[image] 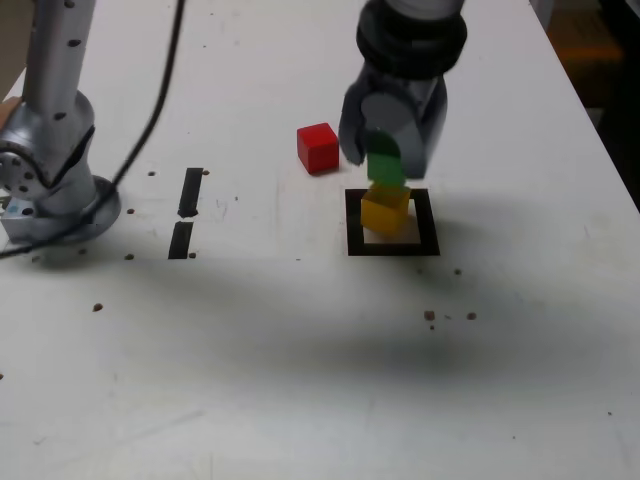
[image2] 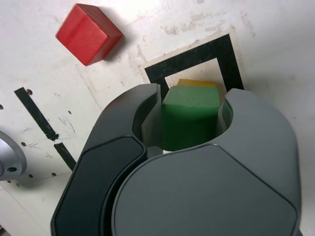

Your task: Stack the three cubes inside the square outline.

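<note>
You have a white, scuffed desk (image: 300, 380) under the arm, speckled with small dark crumbs. Your gripper (image2: 189, 129) is pinching the green cube (image2: 189, 118), one jaw against each side of it, as the wrist view shows plainly. In the exterior view the green cube (image: 386, 166) sits right above the yellow cube (image: 384, 211); the two look to be touching or nearly so, but you cannot tell from either view whether the green one already rests its weight there. The yellow cube stands inside the black outline (image: 392, 247), toward its far edge, and the wrist view shows only a sliver of its top (image2: 197, 83) past the green one.

The red cube (image: 318, 147) lies on the bare desk just outside the outline, toward the exterior view's left and farther back. Two short black strips (image: 186, 212) lie end to end to the exterior view's left, near the arm's base (image: 50, 190).

By my reading you are at the second step: placing green on yellow. Next you need to square the green cube over the yellow one, settle it fully, then spread the jaws without nudging the stack. The red cube is not yet placed and would go on top.
</note>
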You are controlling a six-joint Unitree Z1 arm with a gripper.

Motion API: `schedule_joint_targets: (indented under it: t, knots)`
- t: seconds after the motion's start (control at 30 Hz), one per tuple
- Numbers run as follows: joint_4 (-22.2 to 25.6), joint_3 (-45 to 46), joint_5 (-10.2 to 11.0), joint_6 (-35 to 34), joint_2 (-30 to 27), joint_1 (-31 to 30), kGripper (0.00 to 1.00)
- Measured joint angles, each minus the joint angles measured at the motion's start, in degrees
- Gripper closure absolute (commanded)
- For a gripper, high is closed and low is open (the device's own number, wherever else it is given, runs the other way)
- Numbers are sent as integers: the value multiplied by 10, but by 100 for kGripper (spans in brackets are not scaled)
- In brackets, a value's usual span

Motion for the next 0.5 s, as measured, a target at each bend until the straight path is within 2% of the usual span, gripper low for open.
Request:
schedule_joint_targets:
  t: [0.1, 0.23, 0.4, 0.5]
  knots:
    - [33, -39, 3, 1, -18, 30, 93]
    - [44, -56, 0, 4, -20, 63, 93]
    - [36, -69, 31, 19, 0, 106, 93]
    - [3, -50, 18, 22, 27, 130, 93]
